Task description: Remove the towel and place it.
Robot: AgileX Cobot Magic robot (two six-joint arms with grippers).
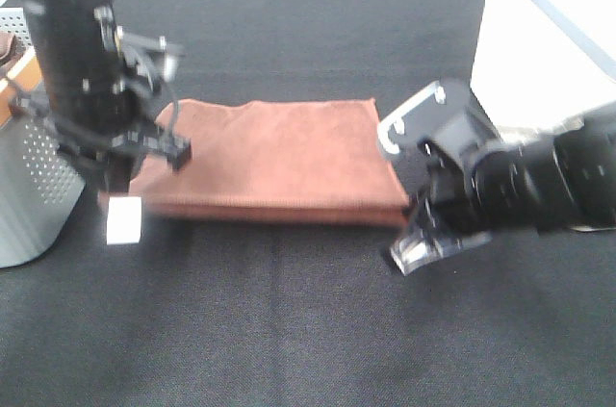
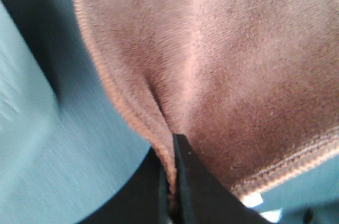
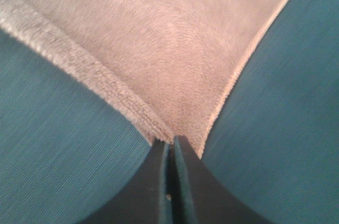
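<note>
The towel [image 1: 279,162] is clamped by the left end effector [image 2: 172,152] and right end effector [image 3: 170,147], both closed. A thinly held corner could be lost if lifted unevenly.

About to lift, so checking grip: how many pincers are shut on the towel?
2. The left pincer is shut on the towel at its left end, beside the tag. The right pincer is shut on its near right corner.
</note>
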